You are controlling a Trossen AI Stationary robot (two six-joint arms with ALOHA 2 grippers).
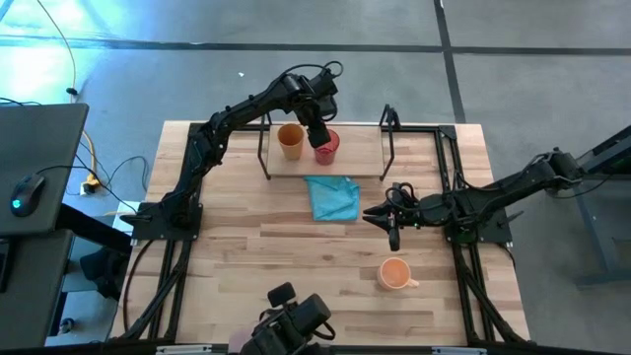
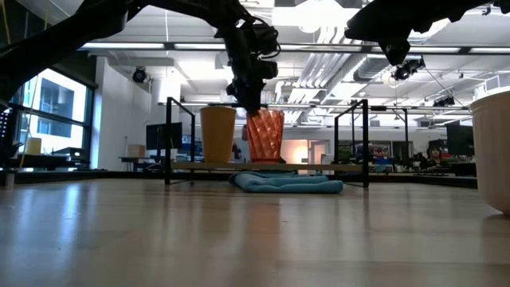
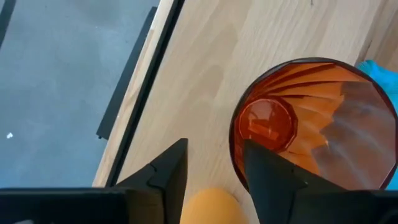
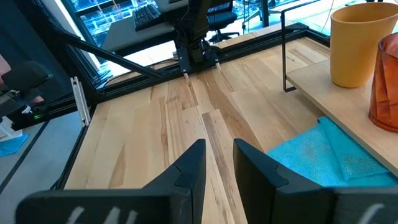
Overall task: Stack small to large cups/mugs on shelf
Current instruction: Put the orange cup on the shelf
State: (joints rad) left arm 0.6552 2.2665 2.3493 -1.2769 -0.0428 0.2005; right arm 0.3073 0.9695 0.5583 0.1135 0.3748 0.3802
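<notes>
The dark red ribbed cup (image 1: 326,150) (image 2: 265,135) (image 3: 311,124) stands upright on the shelf (image 1: 360,158) (image 2: 319,167), close beside the mustard-tan tumbler (image 1: 290,140) (image 2: 217,134) (image 4: 356,43). My left gripper (image 1: 317,133) (image 2: 252,97) (image 3: 214,168) hangs open just above the red cup's rim, on the tumbler's side. The orange mug (image 1: 394,273) (image 2: 494,151) stands on the tabletop toward the near right. My right gripper (image 1: 383,219) (image 4: 219,155) hovers nearly closed over the table, between the mug and the shelf. My left gripper points down at the red cup's rim (image 3: 234,134) on the side toward the tumbler. One finger (image 3: 267,177) overlaps that rim and the other (image 3: 171,171) stands outside it over the shelf board. Whether either finger touches the cup cannot be told.
A teal cloth (image 1: 332,197) (image 2: 287,183) (image 4: 323,155) lies crumpled on the table just in front of the shelf. Black upright posts (image 1: 387,138) (image 2: 365,143) frame the shelf. Bare tabletop (image 1: 256,256) lies to the near left.
</notes>
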